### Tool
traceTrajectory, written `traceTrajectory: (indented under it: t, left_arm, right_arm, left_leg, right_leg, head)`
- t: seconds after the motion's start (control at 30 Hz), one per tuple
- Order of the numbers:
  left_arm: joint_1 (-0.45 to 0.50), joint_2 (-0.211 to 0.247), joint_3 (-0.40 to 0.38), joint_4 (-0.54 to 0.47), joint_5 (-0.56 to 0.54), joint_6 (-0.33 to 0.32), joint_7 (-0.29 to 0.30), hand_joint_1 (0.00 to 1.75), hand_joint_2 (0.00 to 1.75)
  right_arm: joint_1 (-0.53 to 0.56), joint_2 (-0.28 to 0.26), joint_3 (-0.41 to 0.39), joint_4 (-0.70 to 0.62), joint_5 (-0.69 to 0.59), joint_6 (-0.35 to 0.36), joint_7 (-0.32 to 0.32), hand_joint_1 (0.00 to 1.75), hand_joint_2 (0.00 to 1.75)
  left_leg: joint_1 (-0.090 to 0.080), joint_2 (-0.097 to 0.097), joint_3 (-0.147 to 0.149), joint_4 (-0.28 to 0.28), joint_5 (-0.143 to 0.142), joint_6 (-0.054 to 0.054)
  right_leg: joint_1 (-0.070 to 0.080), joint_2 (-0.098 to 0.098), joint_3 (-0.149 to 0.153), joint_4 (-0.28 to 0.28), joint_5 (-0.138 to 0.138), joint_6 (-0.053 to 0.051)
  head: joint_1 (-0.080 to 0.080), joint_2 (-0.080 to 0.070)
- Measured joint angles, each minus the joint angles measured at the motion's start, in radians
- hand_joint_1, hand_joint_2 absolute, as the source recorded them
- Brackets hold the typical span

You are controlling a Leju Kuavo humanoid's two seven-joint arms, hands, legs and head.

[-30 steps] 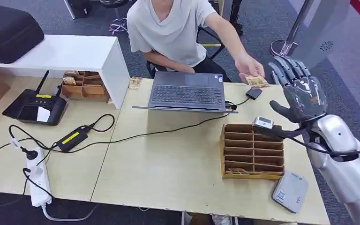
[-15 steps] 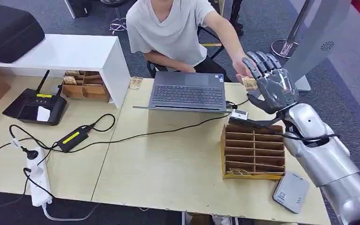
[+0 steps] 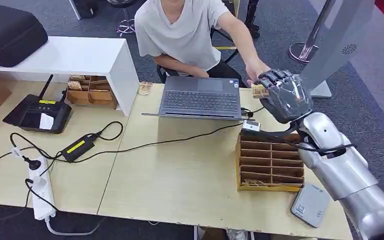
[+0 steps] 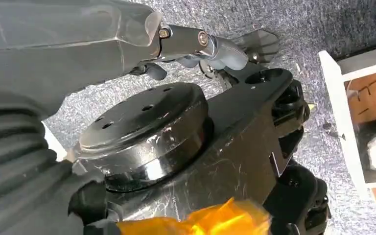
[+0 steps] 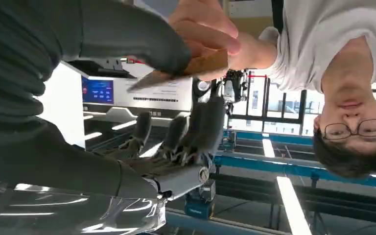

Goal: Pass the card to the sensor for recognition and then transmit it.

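A person's hand holds out a small brown card beside the laptop's far right corner. My right hand is raised at that card, fingers curled toward it. In the right wrist view my thumb lies against one face of the card, the darker fingers stand a little apart from its other face, and the person's fingers still pinch it. My left hand hangs down over grey carpet and holds nothing.
A wooden slotted rack stands below my right forearm, and a flat grey device lies at the table's near right corner. An open laptop sits left of the card. Cables, a power strip and a black router lie on the left.
My right hand has swung left and away from me toward the person's hand, and its spread fingers have curled in around the offered card. The person's hand stayed near the laptop corner.
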Motion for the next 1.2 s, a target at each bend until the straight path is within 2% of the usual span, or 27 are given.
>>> traceTrajectory:
  t: [0.7,0.83,1.07,1.2]
  left_arm:
    - [0.003,0.005,0.0,0.0,0.02,-0.049,-0.004,0.0,0.0]
    - [0.008,0.008,0.0,0.0,0.017,-0.075,-0.024,0.0,0.0]
    - [0.009,0.008,0.0,0.0,0.042,-0.055,-0.015,0.0,0.0]
    - [0.013,0.007,0.0,0.0,0.056,-0.049,-0.011,0.0,0.0]
  right_arm:
    - [0.003,0.0,0.0,0.0,-0.033,-0.001,-0.032,1.75,1.75]
    - [0.007,0.0,0.0,-0.002,-0.047,0.0,-0.042,1.75,1.75]
    - [0.031,-0.002,-0.002,-0.017,-0.055,-0.008,-0.034,1.75,1.75]
    - [0.077,-0.027,-0.013,-0.067,-0.068,-0.037,-0.031,1.75,1.75]
  left_leg:
    - [0.0,0.0,0.0,0.0,0.0,0.0]
    - [0.0,0.0,0.0,0.0,0.0,0.0]
    - [0.0,0.0,0.0,0.0,0.0,0.0]
    - [0.0,0.0,0.0,0.0,0.0,0.0]
  right_leg:
    - [0.0,0.0,0.0,0.0,0.0,0.0]
    - [0.0,0.0,0.0,0.0,0.0,0.0]
    - [0.0,0.0,0.0,0.0,0.0,0.0]
    - [0.0,0.0,-0.001,0.0,0.0,0.0]
  head:
    - [0.0,0.0]
    - [0.0,0.0]
    - [0.0,0.0]
    - [0.0,0.0]
